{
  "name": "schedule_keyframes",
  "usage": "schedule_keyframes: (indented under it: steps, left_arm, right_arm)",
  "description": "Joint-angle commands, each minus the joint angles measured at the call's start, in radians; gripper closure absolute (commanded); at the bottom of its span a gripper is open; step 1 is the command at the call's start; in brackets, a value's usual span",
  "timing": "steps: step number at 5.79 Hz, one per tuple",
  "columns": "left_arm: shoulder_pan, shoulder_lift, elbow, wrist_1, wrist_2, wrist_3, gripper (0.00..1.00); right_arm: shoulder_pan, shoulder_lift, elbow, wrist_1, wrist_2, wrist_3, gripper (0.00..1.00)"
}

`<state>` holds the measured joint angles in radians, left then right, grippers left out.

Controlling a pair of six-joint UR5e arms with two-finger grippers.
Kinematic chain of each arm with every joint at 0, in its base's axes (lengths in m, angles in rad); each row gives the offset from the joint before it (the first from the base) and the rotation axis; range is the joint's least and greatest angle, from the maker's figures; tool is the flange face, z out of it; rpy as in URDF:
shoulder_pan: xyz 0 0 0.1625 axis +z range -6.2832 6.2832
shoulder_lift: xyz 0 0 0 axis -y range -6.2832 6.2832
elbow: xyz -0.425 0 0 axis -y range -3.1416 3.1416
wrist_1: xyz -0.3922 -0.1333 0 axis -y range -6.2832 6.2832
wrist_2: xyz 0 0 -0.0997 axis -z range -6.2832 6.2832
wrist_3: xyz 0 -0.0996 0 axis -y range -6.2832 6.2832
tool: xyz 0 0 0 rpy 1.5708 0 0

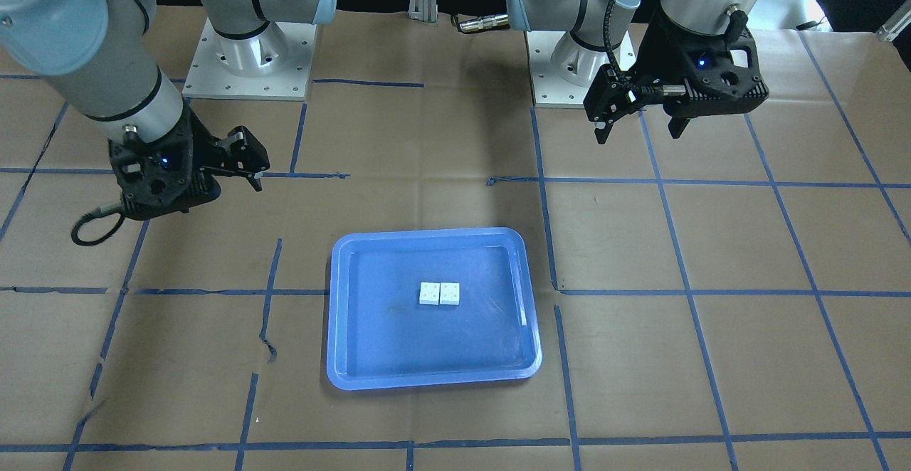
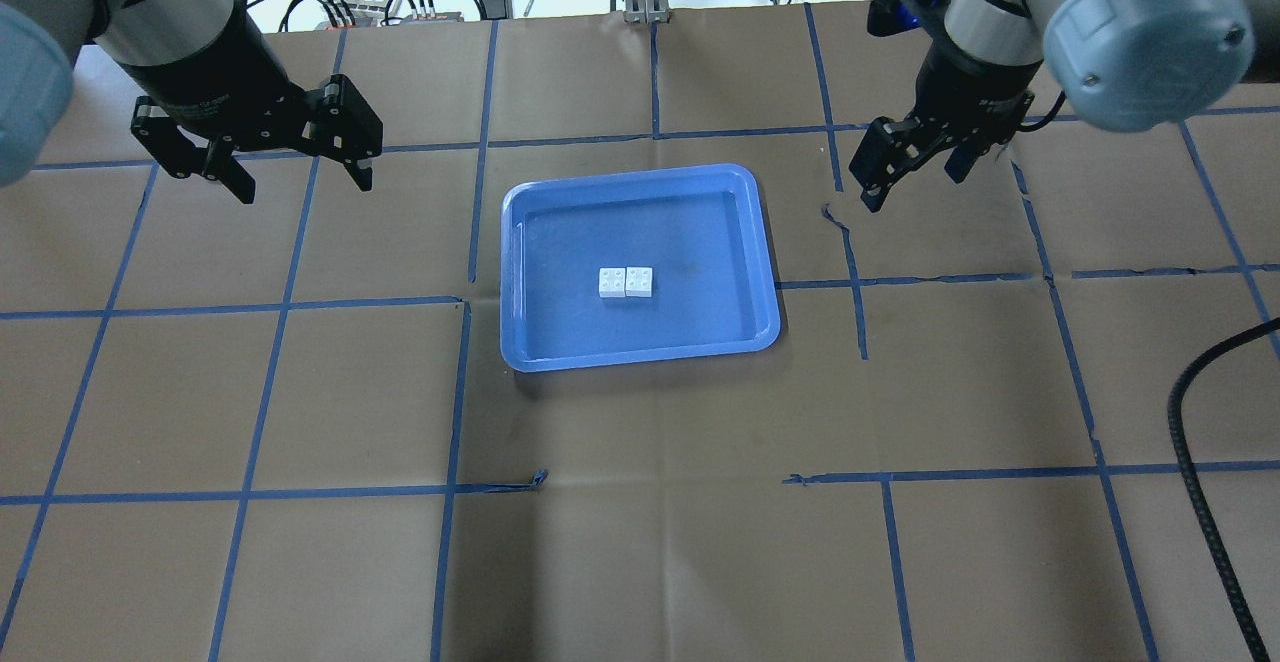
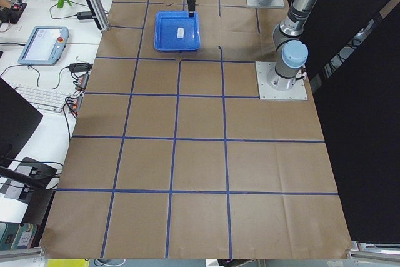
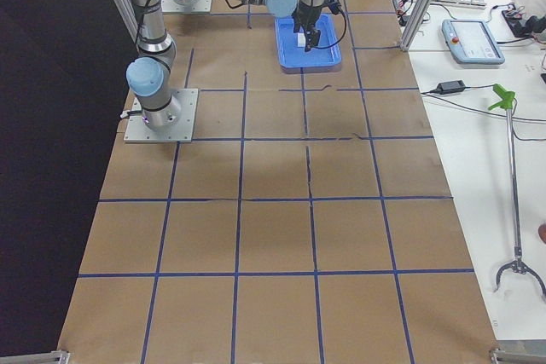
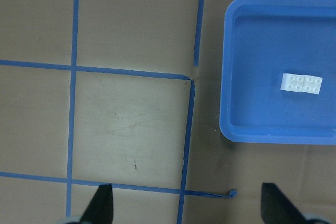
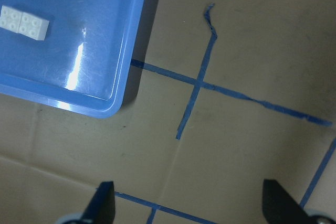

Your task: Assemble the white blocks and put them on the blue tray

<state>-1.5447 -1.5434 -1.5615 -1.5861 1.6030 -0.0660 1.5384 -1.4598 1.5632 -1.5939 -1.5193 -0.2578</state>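
Overhead exterior view: two white blocks (image 2: 626, 282) sit side by side (touching) in the blue tray (image 2: 640, 350) — left fingers (image 2: 238, 184) and right fingers (image 2: 875, 192) spread wide, holding nothing.

Tray (image 2: 700, 242): sat mid-table (image 2: 640, 542), between the two grippers.
Blocks (image 2: 626, 282): lay side by side, touching, in the tray's middle.
Left gripper (image 2: 305, 187): hung over the table left of the tray, apart from it.
Right gripper (image 2: 912, 190): hung right of the tray, apart from it.
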Motion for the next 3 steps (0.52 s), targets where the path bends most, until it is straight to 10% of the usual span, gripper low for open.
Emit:
schedule_keyframes:
  steps: [1,3]
  left_arm:
    - [0.0,0.0,-0.002,0.0,0.0,0.0,0.0]
    - [0.0,0.0,-0.002,0.0,0.0,0.0,0.0]
  right_arm:
    - [0.031,-0.05,-0.09,0.131,-0.013,0.227,0.0]
    - [0.031,-0.05,-0.115,0.172,-0.013,0.261,0.0]
